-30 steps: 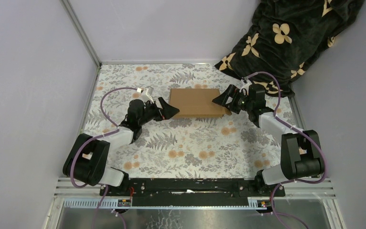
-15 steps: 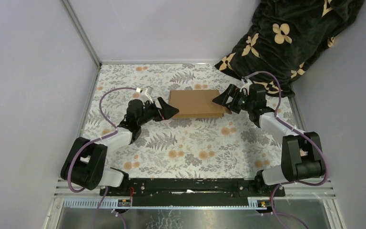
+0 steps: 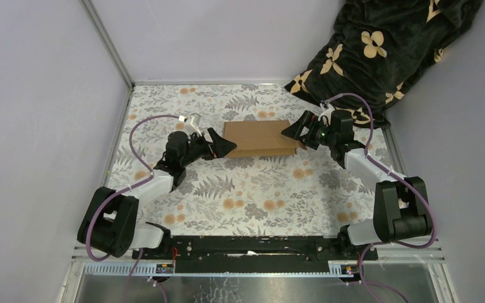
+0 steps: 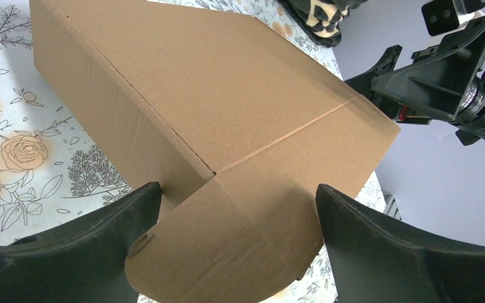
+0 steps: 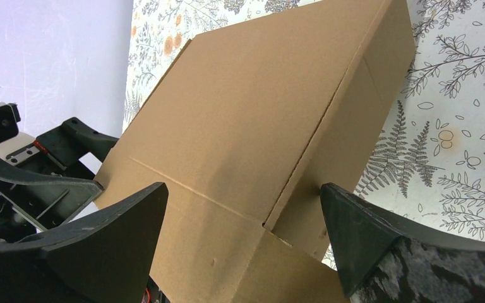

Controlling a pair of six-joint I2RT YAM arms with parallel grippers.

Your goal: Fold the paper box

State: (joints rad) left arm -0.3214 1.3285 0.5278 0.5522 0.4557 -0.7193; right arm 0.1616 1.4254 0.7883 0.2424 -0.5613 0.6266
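Observation:
The paper box [image 3: 259, 137] is a closed, flat brown cardboard mailer held up above the floral table [image 3: 252, 196] towards the back. My left gripper [image 3: 223, 144] is at its left end and my right gripper [image 3: 293, 134] at its right end. Both are open wide. In the left wrist view the box [image 4: 227, 95] fills the frame, and a rounded side flap [image 4: 227, 259] sticks out between the spread fingers [image 4: 88, 233] of my left gripper [image 4: 239, 196]. In the right wrist view the box [image 5: 259, 113] and its end flap lie between the fingers [image 5: 366, 233] of my right gripper [image 5: 243, 196].
A black blanket with beige flowers [image 3: 385, 50] is heaped at the back right, just behind the right arm. Pale walls and a metal post [image 3: 110, 50] close in the left and back sides. Each wrist view shows the opposite gripper beyond the box.
The box and the right gripper have barely moved. The left arm's elbow has drifted a little leftward. Both grippers stay open.

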